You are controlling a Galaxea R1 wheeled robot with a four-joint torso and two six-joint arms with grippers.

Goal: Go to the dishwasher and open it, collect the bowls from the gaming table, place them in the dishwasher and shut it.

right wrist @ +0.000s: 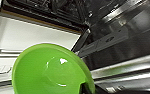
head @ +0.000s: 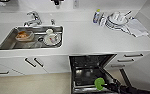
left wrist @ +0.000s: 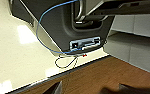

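- Dishwasher (head: 87, 72) stands open under the white counter (head: 91, 37), its door dropped flat toward the robot and the dark interior with wire racks showing behind it.
- Right gripper (head: 106, 86) reaches in over the lowered door and is closed on the rim of a green bowl (head: 99, 83), which hangs just above the door's inner face.
- From the right wrist, the green bowl (right wrist: 51, 70) faces the camera, glossy and empty, with the dishwasher (right wrist: 111, 32) racks and door edge beyond it.
- Left gripper: I cannot tell whether it is open or closed; the left wrist view takes in a pale floor (left wrist: 13, 55), a wood-toned strip and a blue cable (left wrist: 41, 27).
- Sink (head: 6, 42), set in the counter left of the dishwasher, holds an orange dish (head: 23, 35) and white crockery.
- Stacked white dishes (head: 116, 20) and a cloth (head: 137, 27) lie on the counter above and right of the dishwasher.
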